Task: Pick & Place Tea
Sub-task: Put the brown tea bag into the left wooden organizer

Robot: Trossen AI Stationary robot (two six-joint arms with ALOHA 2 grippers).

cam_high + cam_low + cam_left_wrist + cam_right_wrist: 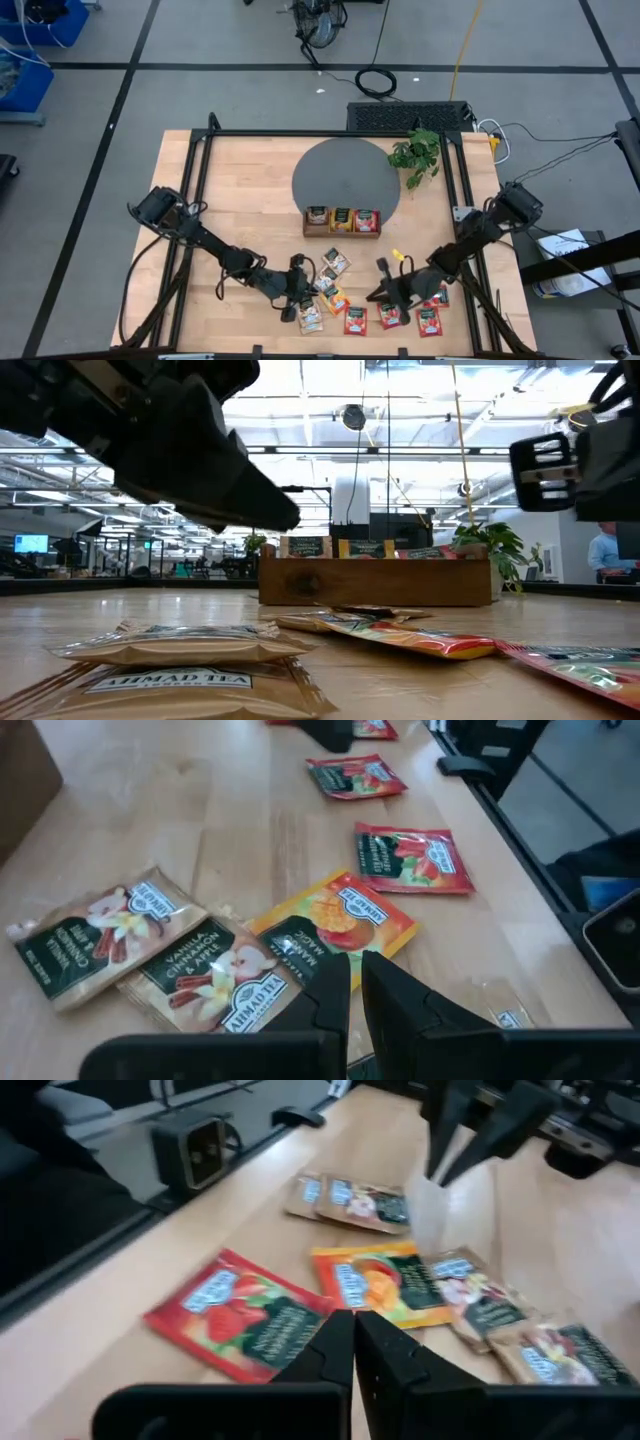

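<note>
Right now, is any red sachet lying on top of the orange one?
No, in the left wrist view the red sachet lies apart from the orange sachet, with bare table between them.

Even, bright overhead light falls on the bench [250, 200], and shadows beneath the arms are faint and soft. In the low view, ceiling strip lights [330, 400] glare white, and the near arm [170, 440] is a dark, blurred mass against them; the nearest beige sachet [190, 680] is soft, its label just readable. The right wrist view is smeared by motion blur. The left wrist view is sharper, with sheen on the red sachet [410, 860].
</note>
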